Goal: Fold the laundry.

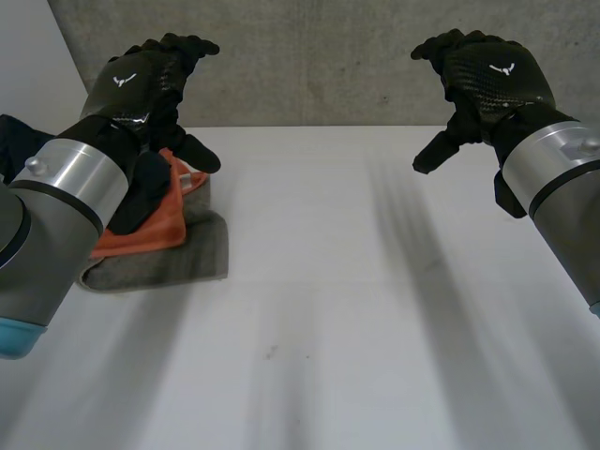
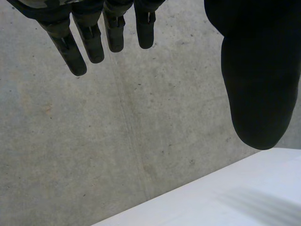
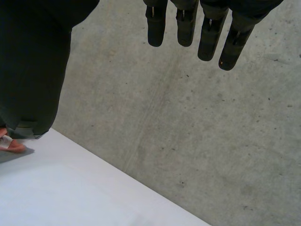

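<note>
A folded stack of laundry lies at the table's left: an orange cloth (image 1: 155, 225) on top of a grey-olive towel (image 1: 178, 258), with a dark garment (image 1: 19, 141) behind it. My left hand (image 1: 141, 80) hovers raised above that stack, its fingers (image 2: 89, 42) straight and its thumb (image 2: 258, 84) apart, holding nothing. My right hand (image 1: 487, 75) hangs raised over the table's right side, its fingers (image 3: 188, 28) straight and empty. A sliver of the orange cloth (image 3: 9, 143) peeks out beside the right thumb (image 3: 33, 70).
The white table (image 1: 356, 309) stretches bare from the middle to the right. A grey concrete wall (image 1: 328, 66) stands behind its far edge.
</note>
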Available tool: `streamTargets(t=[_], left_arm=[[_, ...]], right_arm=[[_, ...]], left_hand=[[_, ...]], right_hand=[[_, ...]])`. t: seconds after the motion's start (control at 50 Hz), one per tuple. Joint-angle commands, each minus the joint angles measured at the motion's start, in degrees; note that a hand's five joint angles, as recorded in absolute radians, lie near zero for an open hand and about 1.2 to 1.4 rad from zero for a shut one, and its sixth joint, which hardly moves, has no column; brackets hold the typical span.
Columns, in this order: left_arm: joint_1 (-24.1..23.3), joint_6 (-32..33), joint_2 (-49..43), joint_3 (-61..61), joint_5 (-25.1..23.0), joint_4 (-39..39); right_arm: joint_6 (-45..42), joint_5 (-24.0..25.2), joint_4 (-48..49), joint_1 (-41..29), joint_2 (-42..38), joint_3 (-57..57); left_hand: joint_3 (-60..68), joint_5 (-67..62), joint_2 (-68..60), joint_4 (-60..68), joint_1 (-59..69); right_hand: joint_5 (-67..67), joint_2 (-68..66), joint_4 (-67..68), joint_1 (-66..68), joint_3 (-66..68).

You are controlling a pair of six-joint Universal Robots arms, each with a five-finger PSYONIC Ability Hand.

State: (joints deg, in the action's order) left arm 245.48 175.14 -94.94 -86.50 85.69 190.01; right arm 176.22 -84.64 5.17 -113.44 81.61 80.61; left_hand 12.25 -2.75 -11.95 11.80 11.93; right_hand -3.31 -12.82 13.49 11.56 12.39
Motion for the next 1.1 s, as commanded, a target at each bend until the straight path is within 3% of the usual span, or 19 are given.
streamTargets(t=[0.02, 0.2, 0.28, 0.32, 0.42, 0.5, 0.52, 0.58, 0.68, 0.74, 0.86, 0.94, 1.0, 1.04, 1.1], left_arm=[[0.1, 0.0, -0.4, -0.1, -0.1, 0.9], [0.9, 0.8, -0.7, 0.0, -0.2, 3.6], [1.7, 4.1, -2.9, -0.1, -0.3, 6.6], [2.9, 6.9, -4.6, 0.1, -0.4, 7.6], [8.7, 21.0, -13.8, 3.4, -0.6, 9.5], [12.3, 34.7, -26.8, 12.0, -0.7, 9.7], [12.3, 34.7, -26.9, 12.1, -0.7, 9.7], [15.8, 43.9, -36.2, 18.9, -0.8, 9.8], [19.1, 49.9, -45.8, 26.5, -3.8, 11.7], [20.0, 50.9, -51.1, 30.8, -6.7, 14.1], [22.0, 50.9, -56.9, 37.5, -8.0, 15.2], [22.9, 50.9, -59.9, 41.1, -8.1, 15.1], [22.9, 50.9, -61.4, 42.9, -7.7, 15.0], [22.8, 50.7, -61.0, 42.7, -6.9, 15.2], [21.7, 50.3, -59.1, 41.5, -5.6, 15.5]], right_arm=[[-0.1, 0.0, -0.2, 0.0, 0.0, 0.4], [-2.4, -0.1, 0.2, 0.1, 0.6, 0.3], [-2.6, 0.0, 0.1, 0.0, 0.2, 0.3], [-2.8, 0.0, 0.0, 0.0, 0.0, 0.6], [-5.2, 0.0, -0.1, 0.0, -0.2, 1.4], [-6.5, -0.1, 0.0, 0.0, -0.4, 1.6], [-6.5, -0.1, 0.0, 0.0, -0.4, 1.6], [-6.8, -0.1, 0.0, 0.1, -0.8, 1.6], [-6.9, 0.0, 0.2, 0.2, -1.9, 1.9], [-7.1, 0.1, 0.3, 0.5, -2.6, 2.0], [-8.5, 0.0, 0.3, 0.8, -3.5, 1.9], [-9.1, 0.0, 0.4, 0.8, -4.4, 1.9], [-9.1, 0.0, 0.5, 0.8, -5.6, 1.7], [-9.1, 0.0, 0.5, 0.8, -5.9, 1.6], [-9.1, 0.0, 0.5, 0.8, -6.5, 1.4]], left_hand=[[-2.3, 2.7, 1.9, -1.8, -1.9], [-2.3, 2.7, 1.9, -1.8, -1.9], [-2.3, 2.7, 1.9, -1.8, -1.9], [-2.3, 2.7, 1.9, -1.8, -1.9], [-2.3, 2.7, 1.9, -1.8, -1.9], [-2.3, 2.7, 1.9, -1.8, -1.9], [-2.3, 2.7, 1.9, -1.8, -1.9], [-2.3, 2.7, 1.9, -1.8, -1.9], [-2.3, 2.7, 1.9, -1.8, -1.9], [-2.3, 2.7, 1.9, -1.8, -1.9], [-1.9, 2.4, 1.6, -1.4, -1.6], [6.8, -6.3, -7.1, 7.3, 7.2], [49.3, -48.8, -49.6, 49.7, 49.6], [67.7, -67.2, -68.0, 68.1, 68.0], [67.7, -67.3, -68.1, 68.2, 68.1]], right_hand=[[3.3, 2.8, -3.5, -1.6, -2.4], [3.3, 2.8, -3.5, -1.6, -2.4], [3.3, 2.8, -3.5, -1.6, -2.4], [3.3, 2.8, -3.5, -1.6, -2.4], [3.3, 2.8, -3.5, -1.6, -2.4], [3.3, 2.8, -3.5, -1.6, -2.4], [3.3, 2.8, -3.5, -1.6, -2.4], [3.3, 2.8, -3.5, -1.6, -2.4], [3.3, 2.8, -3.5, -1.6, -2.4], [3.3, 2.8, -3.5, -1.6, -2.4], [3.3, 2.8, -3.5, -1.6, -2.4], [3.3, 2.8, -3.5, -1.6, -2.4], [3.3, 2.8, -3.5, -1.6, -2.4], [3.3, 2.8, -3.5, -1.6, -2.4], [3.3, 2.8, -3.5, -1.6, -2.4]])
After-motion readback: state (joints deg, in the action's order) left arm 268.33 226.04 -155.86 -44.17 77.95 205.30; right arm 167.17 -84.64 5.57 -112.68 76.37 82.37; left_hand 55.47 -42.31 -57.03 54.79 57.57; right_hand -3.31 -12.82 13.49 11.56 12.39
